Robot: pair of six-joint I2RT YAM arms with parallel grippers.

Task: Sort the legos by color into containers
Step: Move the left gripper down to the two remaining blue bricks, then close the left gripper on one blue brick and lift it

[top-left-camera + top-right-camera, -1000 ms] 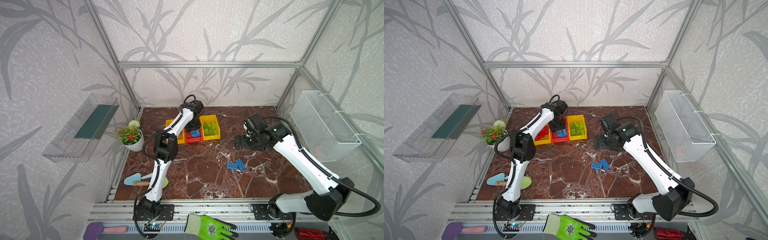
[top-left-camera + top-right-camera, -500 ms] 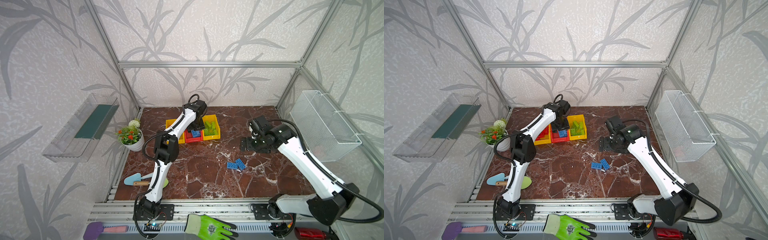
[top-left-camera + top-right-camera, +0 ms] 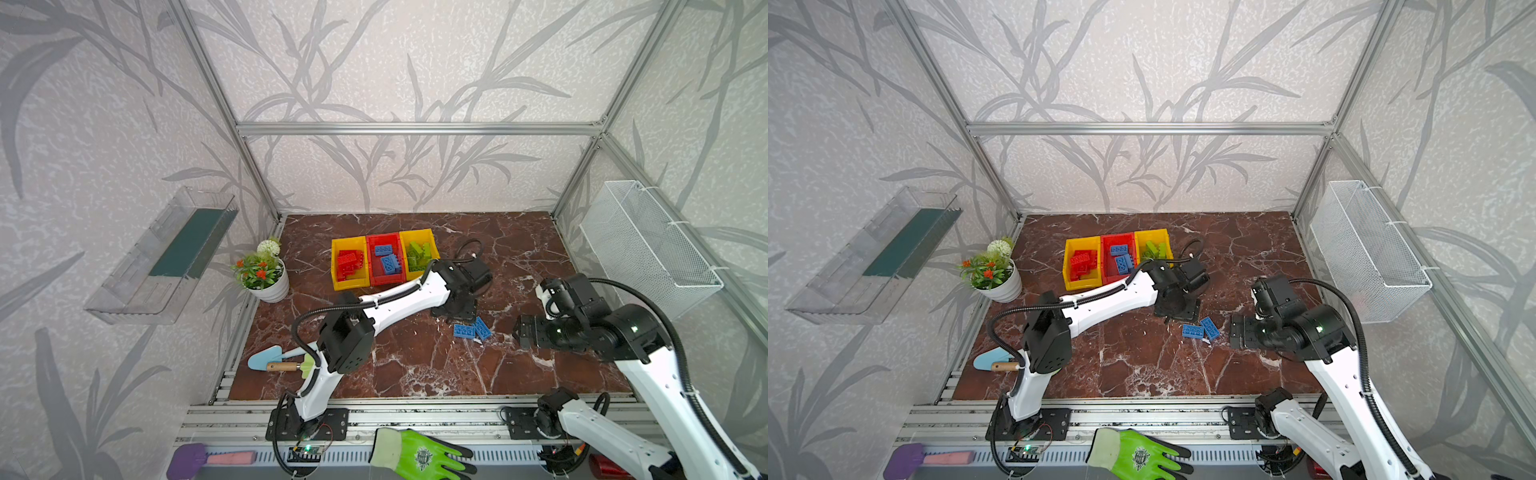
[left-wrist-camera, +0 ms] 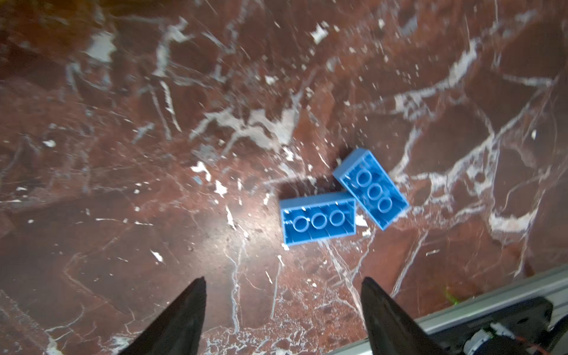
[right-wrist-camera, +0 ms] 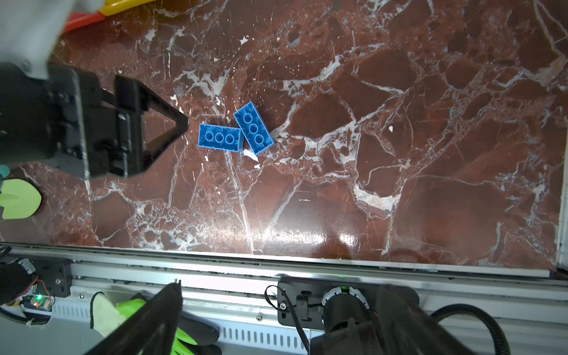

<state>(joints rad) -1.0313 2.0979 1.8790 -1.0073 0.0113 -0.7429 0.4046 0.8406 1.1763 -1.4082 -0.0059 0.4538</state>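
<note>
A clear plastic tray (image 3: 162, 257) juts from the left wall. A white ribbed pot of flowers (image 3: 266, 278) stands at the left edge of the glossy, white-veined red-brown marble table (image 3: 415, 365). Farther right, three open rectangular plastic containers (image 3: 350, 284) sit joined in a row: yellow, red, yellow. The left one holds studded red bricks (image 3: 349, 264), the middle one blue bricks (image 3: 388, 259) and the right one lime green bricks (image 3: 417, 253).

The left gripper (image 4: 282, 279) hangs over bare marble on the near side of the bins. Its tapered black fingers are spread apart with nothing between them. Just beside it, to the right and nearer, two loose blue bricks (image 4: 318, 219) lie on the table studs down — hollow undersides up, three round tubes in each — touching at a corner in a shallow V. Right of them and apart, the right gripper (image 3: 517, 332) is released too, with its jaws wide and empty. A white wire mesh basket (image 3: 648, 245) hangs on the right wall.
</note>
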